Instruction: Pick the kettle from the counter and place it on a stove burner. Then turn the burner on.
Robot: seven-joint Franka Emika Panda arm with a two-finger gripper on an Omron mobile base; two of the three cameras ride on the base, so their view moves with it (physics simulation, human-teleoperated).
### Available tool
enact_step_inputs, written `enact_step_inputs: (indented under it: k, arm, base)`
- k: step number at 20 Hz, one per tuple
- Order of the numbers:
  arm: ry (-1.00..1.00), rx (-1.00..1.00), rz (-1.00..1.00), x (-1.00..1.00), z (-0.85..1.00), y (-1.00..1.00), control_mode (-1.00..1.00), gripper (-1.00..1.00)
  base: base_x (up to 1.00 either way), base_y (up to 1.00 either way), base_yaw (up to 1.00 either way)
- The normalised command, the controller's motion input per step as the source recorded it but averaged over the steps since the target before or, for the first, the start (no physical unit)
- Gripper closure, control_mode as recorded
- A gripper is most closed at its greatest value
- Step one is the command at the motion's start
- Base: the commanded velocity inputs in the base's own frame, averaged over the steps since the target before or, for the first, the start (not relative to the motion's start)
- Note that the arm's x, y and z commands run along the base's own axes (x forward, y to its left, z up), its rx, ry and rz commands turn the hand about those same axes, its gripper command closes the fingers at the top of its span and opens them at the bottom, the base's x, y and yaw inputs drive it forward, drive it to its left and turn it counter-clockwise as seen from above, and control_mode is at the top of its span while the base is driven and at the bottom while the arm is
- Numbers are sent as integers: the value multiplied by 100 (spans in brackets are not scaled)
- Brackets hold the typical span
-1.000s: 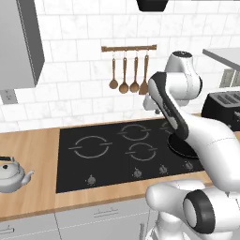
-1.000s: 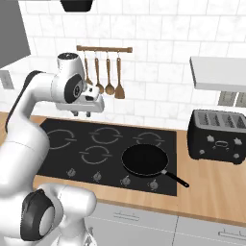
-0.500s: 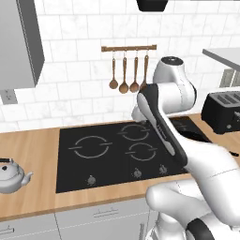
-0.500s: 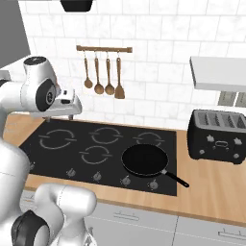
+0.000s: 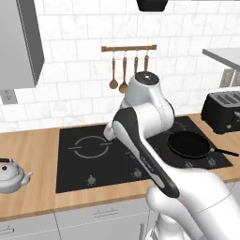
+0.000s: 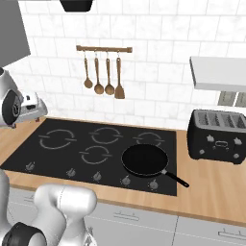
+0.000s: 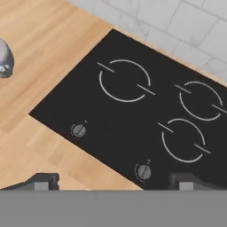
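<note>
From the left, the kettle (image 5: 13,175) sits on the bench (image 5: 28,145), left of the cooktop (image 5: 93,159), well apart from the big burner ring (image 7: 124,80). My tool (image 7: 113,181) hovers above the knobs, fingers wide, holding nothing. From the right, a frying pan (image 6: 145,160) is on the cooktop.

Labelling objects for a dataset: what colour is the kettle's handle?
Black, arching over the silver-grey kettle on the counter; clearest in the left base view.

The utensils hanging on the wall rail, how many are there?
4 utensils hang side by side on the rail: spoon, ladle, spoon, spatula. None seems hidden.
</note>
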Motion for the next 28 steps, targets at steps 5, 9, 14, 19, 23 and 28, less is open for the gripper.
enact_step_inputs:
  k: [5, 9, 14, 19, 23, 28]
  arm:
    - [-11, -2, 38, -21, -12, 100, -100, -100]
    - [-14, -3, 38, -13, -29, 100, -100, -100]
    - [-7, -5, 30, -4, -24, 100, -100, -100]
    - [0, -6, 16, 14, -3, 100, -100, -100]
    - [3, -11, 7, 36, 0, 100, -100, -100]
    - [12, -21, 6, 56, 0, 100, -100, -100]
  base:
    - [0, 0, 0]
    - [0, 0, 0]
    - [0, 0, 0]
    - [0, 0, 0]
    - [0, 0, 0]
    - [0, 0, 0]
